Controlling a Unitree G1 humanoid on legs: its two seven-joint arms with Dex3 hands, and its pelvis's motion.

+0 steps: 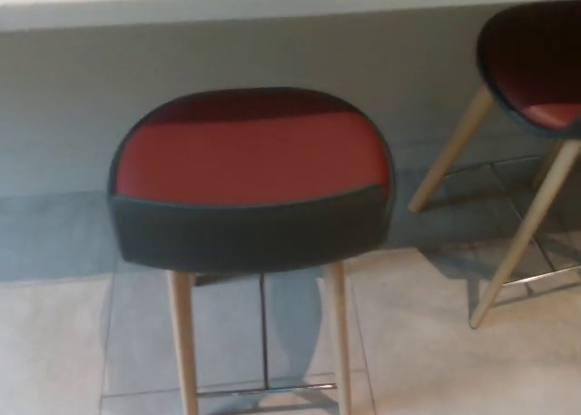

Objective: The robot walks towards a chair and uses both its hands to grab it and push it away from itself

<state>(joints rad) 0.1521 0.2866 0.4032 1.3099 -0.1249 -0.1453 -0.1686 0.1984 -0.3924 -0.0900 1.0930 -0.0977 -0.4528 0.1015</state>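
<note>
Pale floor tiles (54,342) run up to a grey wall (272,52) with a light ledge along the very top of the head view, and against that backdrop stands the chair (250,183) the task concerns. It sits in the centre of the picture, close under the camera, its curved dark back shell nearest the robot and its red seat pad (245,156) showing beyond that rim. Two light wooden legs (182,342) drop from under the shell to the bottom edge, with a thin metal footrest bar (263,390) crossing between them low down. A second chair (531,70) of the same make stands well apart at the right edge, only partly in frame, its own wooden legs splayed toward the floor. Neither the left hand nor the right hand appears anywhere in the picture, so the state of the fingers cannot be told; nothing is touching the chair. Judging from this, the approach looks largely complete: the chair fills the middle of the view and seems within near reach. What remains is everything that matters most, namely bringing both hands up to the back shell, closing on its two sides, and then pushing it toward the wall. The chair stands upright and square, with no sign that the push has begun.
</note>
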